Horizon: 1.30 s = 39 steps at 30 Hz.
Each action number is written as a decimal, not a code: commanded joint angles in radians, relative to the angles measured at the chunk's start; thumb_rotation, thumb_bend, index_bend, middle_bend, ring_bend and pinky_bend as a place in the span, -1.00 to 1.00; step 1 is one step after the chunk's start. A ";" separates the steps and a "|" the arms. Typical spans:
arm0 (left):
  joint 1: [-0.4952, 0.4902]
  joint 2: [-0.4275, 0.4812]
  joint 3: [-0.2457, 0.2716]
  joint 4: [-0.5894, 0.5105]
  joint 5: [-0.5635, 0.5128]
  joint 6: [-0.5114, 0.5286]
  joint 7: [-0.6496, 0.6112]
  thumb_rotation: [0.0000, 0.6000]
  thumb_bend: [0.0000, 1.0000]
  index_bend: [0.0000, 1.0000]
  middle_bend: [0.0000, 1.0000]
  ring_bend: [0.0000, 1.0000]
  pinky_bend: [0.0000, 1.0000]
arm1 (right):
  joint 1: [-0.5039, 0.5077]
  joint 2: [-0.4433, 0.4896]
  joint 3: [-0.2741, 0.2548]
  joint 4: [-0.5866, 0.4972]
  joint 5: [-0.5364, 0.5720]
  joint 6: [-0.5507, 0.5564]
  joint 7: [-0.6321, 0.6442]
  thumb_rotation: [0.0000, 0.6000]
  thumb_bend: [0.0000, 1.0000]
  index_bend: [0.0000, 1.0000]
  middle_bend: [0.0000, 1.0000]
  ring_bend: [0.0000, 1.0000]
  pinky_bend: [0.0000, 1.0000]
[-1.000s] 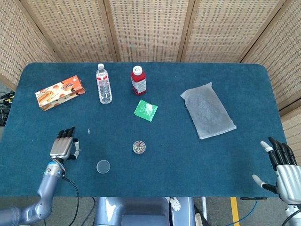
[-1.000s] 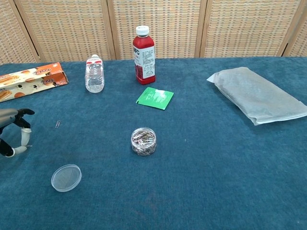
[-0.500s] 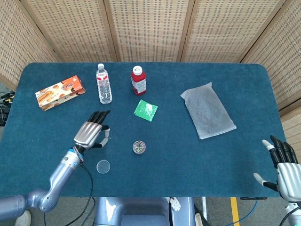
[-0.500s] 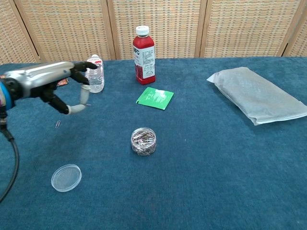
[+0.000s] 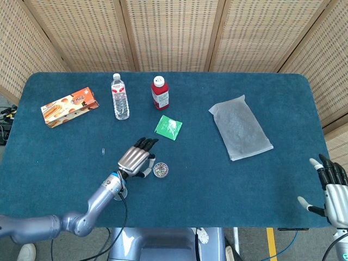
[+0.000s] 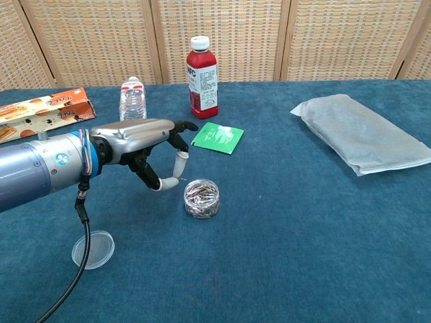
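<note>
Swinging in from the table's left side, the left hand (image 6: 145, 145) now hovers just beside a small round clear jar (image 6: 201, 198) packed with shiny metal clips, thumb and forefinger pinching a small metal clip; one pale fingertip (image 6: 176, 180) hangs just left of the jar's rim without visibly touching it. From the head view the same hand (image 5: 136, 160) sits immediately left of the jar (image 5: 160, 169). Behind its wrist, toward the robot, lies the jar's flat, see-through plastic lid (image 6: 93, 249), partly crossed by the arm's black cable. Just beyond the fingertips rests a flat green foil packet (image 6: 217, 137), square and glossy. Farther off stand a red juice bottle (image 6: 202, 77) with a white cap and a ribbed clear water bottle (image 6: 133, 100); to the hand's far left is a long orange cardboard biscuit box (image 6: 42, 112). Well off to its right lies a crinkled, frosted plastic bag (image 6: 360, 133), pillow-shaped. All rest on nubby blue cloth. The right hand (image 5: 333, 187) stays at the table's near right edge, fingers apart and empty.
</note>
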 commanded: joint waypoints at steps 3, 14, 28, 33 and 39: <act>-0.012 -0.022 0.001 0.017 -0.007 -0.005 -0.010 1.00 -0.10 0.24 -1.00 -1.00 -1.00 | 0.002 0.004 0.002 0.004 0.007 -0.006 0.013 1.00 -1.00 -0.83 -1.00 -1.00 -1.00; -0.013 0.001 0.004 -0.009 0.009 -0.004 -0.068 1.00 -0.73 -0.78 -1.00 -1.00 -1.00 | 0.003 0.008 0.000 0.001 0.001 -0.007 0.018 1.00 -1.00 -0.83 -1.00 -1.00 -1.00; 0.114 0.249 0.030 -0.185 0.150 0.218 -0.089 1.00 -0.89 -1.00 -1.00 -1.00 -1.00 | -0.005 0.005 -0.014 -0.006 -0.030 0.009 0.004 1.00 -1.00 -0.83 -1.00 -1.00 -1.00; 0.264 0.391 0.097 -0.238 0.227 0.426 -0.060 1.00 -0.91 -1.00 -1.00 -1.00 -1.00 | -0.011 0.007 -0.022 -0.008 -0.049 0.021 0.008 1.00 -1.00 -0.83 -1.00 -1.00 -1.00; 0.455 0.492 0.186 -0.255 0.294 0.628 -0.156 1.00 -0.94 -1.00 -1.00 -1.00 -1.00 | -0.016 0.012 -0.030 -0.013 -0.067 0.029 0.016 1.00 -1.00 -0.83 -1.00 -1.00 -1.00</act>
